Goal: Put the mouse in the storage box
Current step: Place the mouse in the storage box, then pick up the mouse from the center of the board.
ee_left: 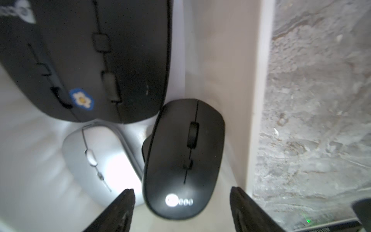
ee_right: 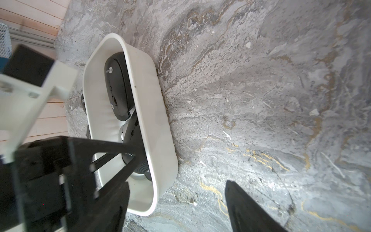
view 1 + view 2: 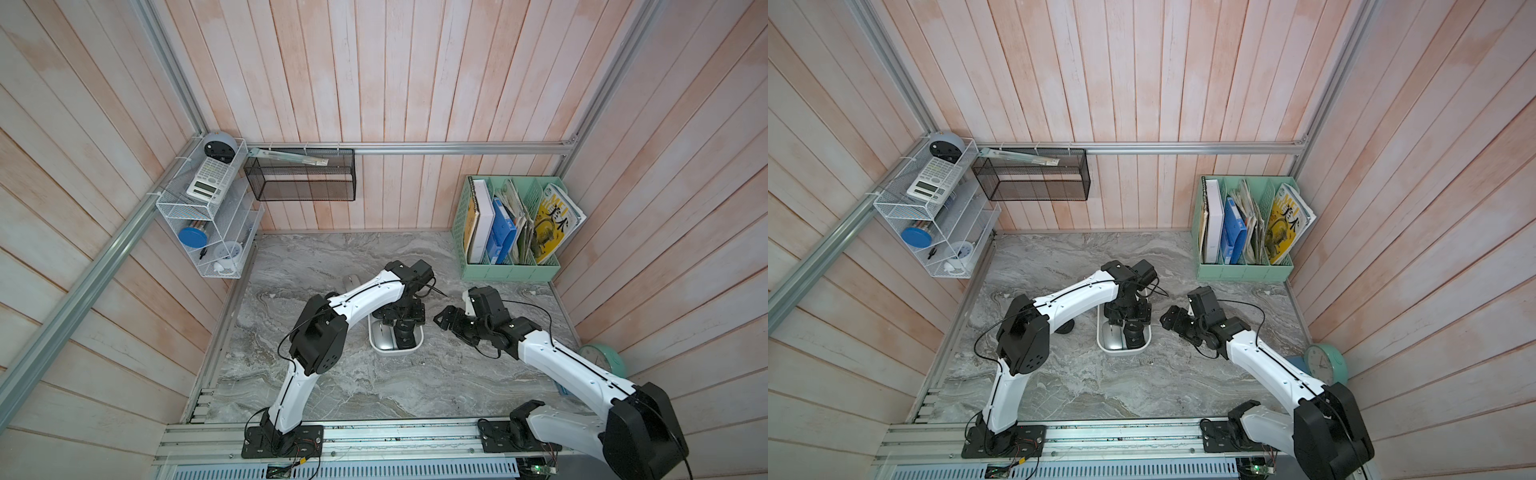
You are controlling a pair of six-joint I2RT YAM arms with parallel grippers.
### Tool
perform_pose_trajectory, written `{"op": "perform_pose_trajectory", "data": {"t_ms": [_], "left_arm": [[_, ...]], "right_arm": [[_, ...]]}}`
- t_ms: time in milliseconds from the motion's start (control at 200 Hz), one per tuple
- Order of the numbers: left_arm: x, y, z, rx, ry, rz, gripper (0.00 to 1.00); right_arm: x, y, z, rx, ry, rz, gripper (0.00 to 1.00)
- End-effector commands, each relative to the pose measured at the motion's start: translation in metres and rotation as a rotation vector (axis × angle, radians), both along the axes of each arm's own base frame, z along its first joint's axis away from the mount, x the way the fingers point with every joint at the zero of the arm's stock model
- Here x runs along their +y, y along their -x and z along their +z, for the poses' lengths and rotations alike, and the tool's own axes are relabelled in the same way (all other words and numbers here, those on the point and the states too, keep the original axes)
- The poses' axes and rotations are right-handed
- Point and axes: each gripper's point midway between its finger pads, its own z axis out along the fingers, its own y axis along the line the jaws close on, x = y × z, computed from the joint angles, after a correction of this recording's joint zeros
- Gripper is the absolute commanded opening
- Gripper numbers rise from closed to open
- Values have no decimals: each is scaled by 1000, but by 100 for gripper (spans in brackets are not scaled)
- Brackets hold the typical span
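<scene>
My left gripper (image 1: 181, 189) hangs over the box (image 1: 257, 100) with its jaws partly spread, gripping nothing. The mouse (image 1: 183, 156) lies inside the box between the jaws, which appear clear of it, just beside a silver mouse (image 1: 96, 160). My right gripper (image 2: 176, 183) hangs beside the box, over the table (image 2: 261, 100), jaws spread and empty.

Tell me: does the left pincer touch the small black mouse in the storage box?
Apart. The left wrist view shows the left pincer open, with a visible gap between each fingertip and the small black mouse inside the storage box.
</scene>
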Motion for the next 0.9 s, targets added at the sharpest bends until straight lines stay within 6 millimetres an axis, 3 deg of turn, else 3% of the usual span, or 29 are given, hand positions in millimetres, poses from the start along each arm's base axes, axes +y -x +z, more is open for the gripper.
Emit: {"op": "perform_pose_trajectory", "data": {"t_ms": [0, 65, 150, 265, 390, 550, 735, 895], "left_arm": [[14, 5, 47, -84, 26, 30, 80], [27, 8, 58, -111, 11, 60, 81], [63, 8, 65, -141, -37, 189, 81], [118, 4, 54, -138, -25, 417, 80], [181, -1, 40, -140, 49, 695, 80], [233, -3, 24, -143, 20, 899, 83], [248, -8, 10, -102, -49, 993, 90], [247, -10, -8, -41, -23, 1092, 90]], "right_arm": [[3, -1, 7, -30, -10, 28, 81], [4, -2, 9, -33, -9, 37, 81], [7, -3, 13, -42, -14, 53, 81], [20, -5, 26, -91, -4, 122, 81], [59, -1, 47, -153, 2, 282, 81], [117, -2, 67, -178, -71, 413, 82], [150, -11, 80, -193, -92, 458, 81], [148, -9, 73, -176, -68, 459, 81]]}}
